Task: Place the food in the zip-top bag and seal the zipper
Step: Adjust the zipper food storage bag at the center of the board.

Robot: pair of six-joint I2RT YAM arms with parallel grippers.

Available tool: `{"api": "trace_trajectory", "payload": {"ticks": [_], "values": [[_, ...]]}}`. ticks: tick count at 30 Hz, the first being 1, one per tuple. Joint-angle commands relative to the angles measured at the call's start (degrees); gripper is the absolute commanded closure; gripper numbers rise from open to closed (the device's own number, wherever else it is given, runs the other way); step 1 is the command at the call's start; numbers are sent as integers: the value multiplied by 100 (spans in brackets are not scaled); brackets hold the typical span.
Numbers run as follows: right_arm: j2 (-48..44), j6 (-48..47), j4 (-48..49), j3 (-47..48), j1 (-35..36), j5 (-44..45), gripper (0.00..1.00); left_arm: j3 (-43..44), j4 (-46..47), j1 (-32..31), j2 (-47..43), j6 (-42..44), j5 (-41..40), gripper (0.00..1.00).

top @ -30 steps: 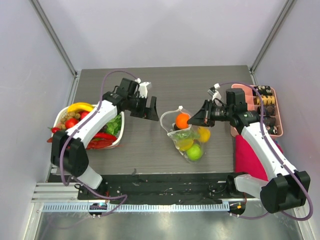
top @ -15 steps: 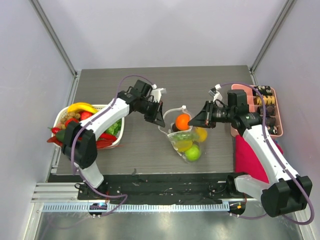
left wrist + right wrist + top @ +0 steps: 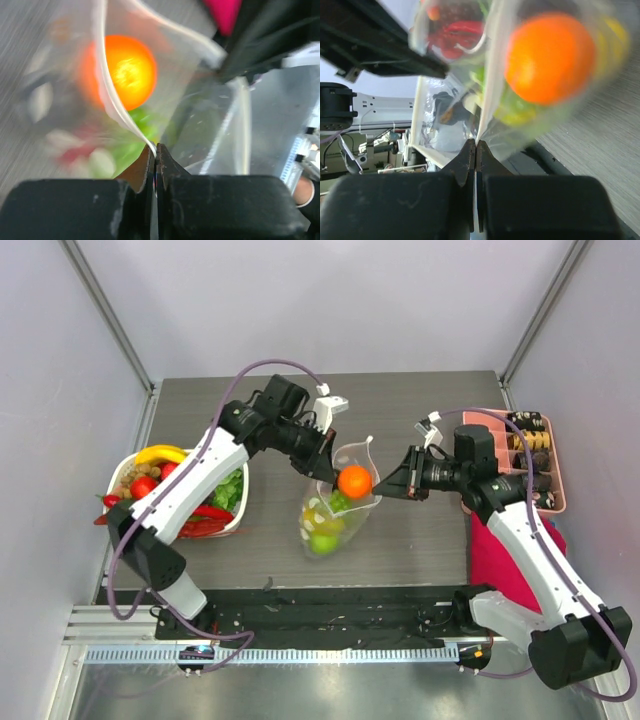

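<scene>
The clear zip-top bag [image 3: 337,508] hangs between my two grippers, above the table. Inside it are an orange [image 3: 354,481], a green apple [image 3: 322,541] and other bright food lower down. My left gripper [image 3: 322,471] is shut on the bag's left mouth edge, and my right gripper [image 3: 386,483] is shut on the right edge. The left wrist view shows the jaws [image 3: 155,148] pinching the white zipper strip [image 3: 108,90], with the orange [image 3: 128,70] blurred behind it. In the right wrist view the jaws [image 3: 476,145] clamp the bag edge below the orange [image 3: 550,57].
A white basket [image 3: 241,521] at the left holds more food, with a banana [image 3: 160,453] and red pieces. A pink tray [image 3: 478,423] of dark snack pieces stands at the right edge, with a magenta cloth [image 3: 495,555] in front of it.
My left gripper swung right from near the basket to the bag and shut on its edge. The bag has risen and shifted left, and the fruit slid down toward its lower left.
</scene>
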Motion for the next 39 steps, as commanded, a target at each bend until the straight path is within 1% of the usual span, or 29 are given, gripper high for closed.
{"api": "trace_trajectory", "payload": {"ticks": [1,4,5,8,11,14,15,17,18,19,20,21,22,23,24,25,26,27,28,29,31,33,35,36,37,38,39], "values": [[-143,146,493,-590,37,175,99,28,-615,40,401,665,-551,98],[-135,304,836,-1013,46,228,99,-218,-650,40,481,763,-517,98],[-152,321,897,-1066,46,219,99,-262,-642,40,489,772,-473,100],[-248,260,819,-1014,46,131,99,-263,-554,40,402,807,-306,100],[-415,348,889,-707,125,200,99,-61,-370,32,314,930,-235,100],[-495,585,1222,-601,256,368,99,395,-395,-21,532,1070,-156,100],[-469,620,1267,-592,283,368,97,736,-474,-82,629,1114,-130,100],[-407,664,1451,-583,310,298,85,1011,-685,-126,928,1193,142,100],[-364,630,1530,-583,301,193,71,1099,-720,-135,990,1228,256,100],[-354,307,1444,-539,310,166,64,1135,-729,-144,1069,1272,318,100],[-372,17,1278,-356,292,157,54,1126,-712,-144,1087,1394,380,100],[-389,-282,1067,-241,223,166,50,1117,-729,-144,1113,1526,398,100],[-398,-624,552,-110,161,192,48,1117,-764,-144,1140,1641,398,100],[-424,-1524,251,161,99,279,44,1117,-843,-144,1175,1859,311,100],[-477,-1933,-327,277,-40,550,43,1135,-870,-127,1210,1931,293,100],[-503,-2450,-541,374,-111,675,41,1161,-914,-109,1254,2028,292,100],[-547,-3361,-761,514,-156,789,38,1161,-984,-92,1332,2168,345,100],[-591,-3848,-1007,550,-191,947,34,1170,-1002,-57,1368,2221,380,100],[-766,-4245,-1061,551,-209,1331,29,1179,-1037,-30,1403,2300,406,100],[-854,-5006,-1088,507,-217,1474,22,1248,-1081,5,1473,2458,424,100],[-1091,-5486,-957,385,-244,1869,19,1337,-1212,154,1561,2555,477,100],[-1163,-6213,-869,174,-253,1976,20,1530,-1431,259,1702,2696,547,100],[-1233,-6637,-790,-98,-270,2073,21,1670,-1651,409,1772,2906,626,100],[-1285,-7074,-607,-230,-296,2065,22,1784,-1748,453,1816,3081,618,100],[-1347,-7288,-457,-379,-314,2038,21,1811,-1906,532,1825,3179,626,100],[-1478,-7516,-299,-738,-384,1890,21,1829,-1951,576,1825,3249,618,100],[-1549,-7797,51,-933,-419,1749,21,1821,-2003,603,1825,3320,635,100]]}}
